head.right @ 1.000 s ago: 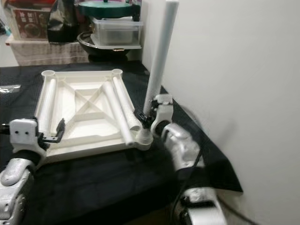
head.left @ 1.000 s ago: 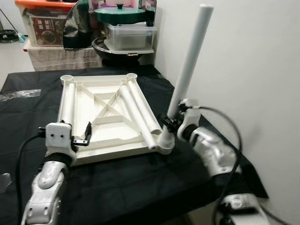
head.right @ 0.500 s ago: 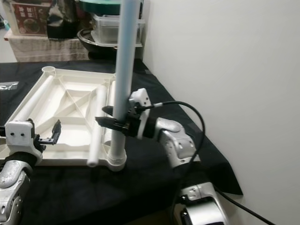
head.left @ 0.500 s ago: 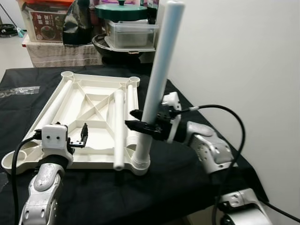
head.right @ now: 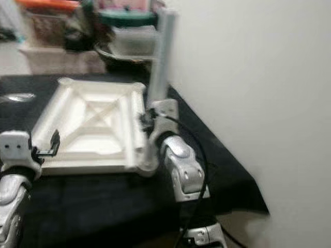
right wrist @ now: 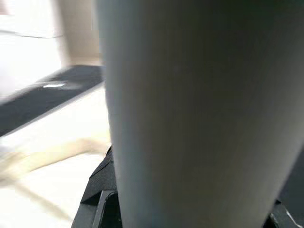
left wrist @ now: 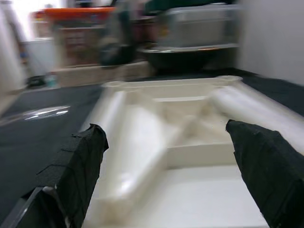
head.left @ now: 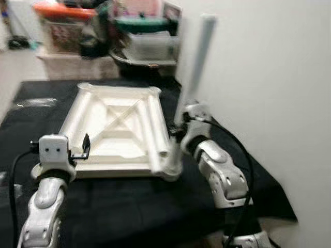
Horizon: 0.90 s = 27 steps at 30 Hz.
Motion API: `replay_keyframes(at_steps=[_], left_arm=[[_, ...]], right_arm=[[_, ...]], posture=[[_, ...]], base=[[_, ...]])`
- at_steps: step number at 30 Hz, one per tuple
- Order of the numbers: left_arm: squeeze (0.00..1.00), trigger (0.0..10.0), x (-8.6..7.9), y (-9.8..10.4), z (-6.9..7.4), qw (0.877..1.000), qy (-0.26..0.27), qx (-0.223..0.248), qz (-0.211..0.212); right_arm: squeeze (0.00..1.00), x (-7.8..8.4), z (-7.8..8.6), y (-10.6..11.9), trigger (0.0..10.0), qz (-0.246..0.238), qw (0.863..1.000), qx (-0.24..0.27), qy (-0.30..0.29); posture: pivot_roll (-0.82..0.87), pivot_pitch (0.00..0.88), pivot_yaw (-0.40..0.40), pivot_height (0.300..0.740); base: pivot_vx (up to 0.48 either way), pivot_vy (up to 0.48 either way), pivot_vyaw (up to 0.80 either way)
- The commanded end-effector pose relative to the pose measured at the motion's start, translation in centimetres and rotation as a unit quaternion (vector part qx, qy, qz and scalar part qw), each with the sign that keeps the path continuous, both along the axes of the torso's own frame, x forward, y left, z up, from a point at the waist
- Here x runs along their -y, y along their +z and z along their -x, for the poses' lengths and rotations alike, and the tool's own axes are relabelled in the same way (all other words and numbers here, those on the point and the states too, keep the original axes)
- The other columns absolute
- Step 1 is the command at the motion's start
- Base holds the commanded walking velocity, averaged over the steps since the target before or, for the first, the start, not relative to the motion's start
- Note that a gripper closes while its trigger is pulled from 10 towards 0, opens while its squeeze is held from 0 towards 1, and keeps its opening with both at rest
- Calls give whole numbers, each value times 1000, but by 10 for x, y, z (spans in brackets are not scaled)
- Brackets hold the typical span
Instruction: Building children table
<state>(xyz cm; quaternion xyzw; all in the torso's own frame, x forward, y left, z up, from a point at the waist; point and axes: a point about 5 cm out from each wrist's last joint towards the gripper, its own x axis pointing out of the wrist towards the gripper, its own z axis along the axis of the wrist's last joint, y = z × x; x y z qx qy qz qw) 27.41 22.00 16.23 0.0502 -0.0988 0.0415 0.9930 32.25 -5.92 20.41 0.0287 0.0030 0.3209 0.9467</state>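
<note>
White plastic tabletop upside down on a black cloth, one leg standing at its near right corner.

Left eye view, blurred: the tabletop [head.left: 116,126] lies on the cloth [head.left: 129,206]; the right gripper [head.left: 178,133] is pinching the upright leg [head.left: 195,72] low down, while the left gripper [head.left: 83,150] hovers at the near left edge. Left wrist view: its black fingers [left wrist: 78,166] are spread wide over the tabletop. Right wrist view: the leg sits between the jaws.

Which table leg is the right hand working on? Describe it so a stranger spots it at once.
On the black-covered table lies a white tabletop, upside down. At its near corner beside the wall, one white leg stands upright, with the right hand at its base. The other legs lie flat inside the tabletop.
</note>
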Motion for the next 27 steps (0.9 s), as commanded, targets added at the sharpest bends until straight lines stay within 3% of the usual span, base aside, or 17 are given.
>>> replay_keyframes(at_steps=[1, 2, 4, 5, 7, 9, 13, 14, 15, 19, 20, 21, 22, 23, 24, 25, 27], left_arm=[[0, 10000, 3, -5, -2, 1000, -6, -12, -3], [0, 10000, 3, -5, -2, 1000, -6, -11, -3], [0, 10000, 1, -4, -1, 1000, -2, -10, -2], [0, 10000, 0, -4, -1, 1000, -1, -9, -2], [0, 10000, -1, -4, 0, 1000, 0, -9, -2], [0, 10000, 0, -5, 0, 1000, 1, -9, -3], [0, 10000, 0, -5, 1, 1000, 4, -8, -3], [0, 10000, -1, -4, 1, 1000, 5, -7, -2], [0, 10000, -1, -5, 2, 1000, 7, -7, -2], [0, 10000, -3, -6, 5, 1000, 12, -8, -3], [0, 10000, -3, -6, 6, 1000, 12, -9, -3], [0, 10000, -4, -7, 6, 1000, 12, -10, -3], [0, 10000, -4, -7, 6, 1000, 12, -10, -3], [0, 10000, -4, -7, 6, 1000, 12, -10, -3], [0, 10000, -4, -7, 6, 1000, 12, -10, -3], [0, 10000, -3, -7, 6, 1000, 12, -11, -3], [0, 10000, -2, -7, 5, 1000, 10, -11, -3]], right_arm=[[1000, 0, -4, -1, 10000, -12, 999, -10, 43], [1000, 3, -8, 2, 10000, -13, 999, -2, 46], [1000, 3, -7, 14, 10000, 5, 991, 14, 134], [0, 5, -3, 20, 10000, 5, 983, 29, 181], [0, 6, 0, 24, 10000, 4, 977, 40, 210], [0, 10, 9, 27, 10000, 20, 957, 64, 284], [0, 10, 12, 24, 10000, 36, 942, 68, 327], [0, 7, 11, 18, 3647, 40, 941, 59, 332], [0, 3, 6, 11, 0, 45, 946, 39, 320], [0, -2, -21, -14, 0, 75, 983, -36, 164], [0, 5, -32, -22, 0, 87, 992, -63, 66], [0, 22, -44, -32, 0, 89, 989, -93, -75], [0, 22, -44, -32, 0, 89, 989, -93, -75], [0, 35, -48, -39, 0, 91, 976, -112, -162], [0, 35, -48, -39, 0, 91, 976, -112, -162], [0, 48, -46, -47, 0, 87, 961, -133, -226], [0, 57, -39, -50, 0, 70, 951, -148, -263]], posture=[[93, 0, -108, 740], [93, 0, -108, 740], [94, 0, -109, 740], [100, 0, -114, 740], [100, 0, -114, 740], [112, 0, -127, 740], [117, 0, -133, 740], [125, 0, -142, 740], [127, 0, -144, 740], [129, 0, -143, 740], [124, 0, -140, 740], [122, 0, -139, 740], [122, 0, -139, 740], [121, 0, -138, 740], [121, 0, -138, 740], [119, 0, -135, 740], [122, 0, -136, 740]], base=[[0, 0, 0], [0, 0, 0], [0, 0, 0], [0, 0, 0], [0, 0, 0], [0, 0, 0], [0, 0, 0], [0, 0, 0], [0, 0, 0], [0, 0, 0], [0, 0, 0], [0, 0, 0], [0, 0, 0], [0, 0, 0], [0, 0, 0], [0, 0, 0], [0, 0, 0]])
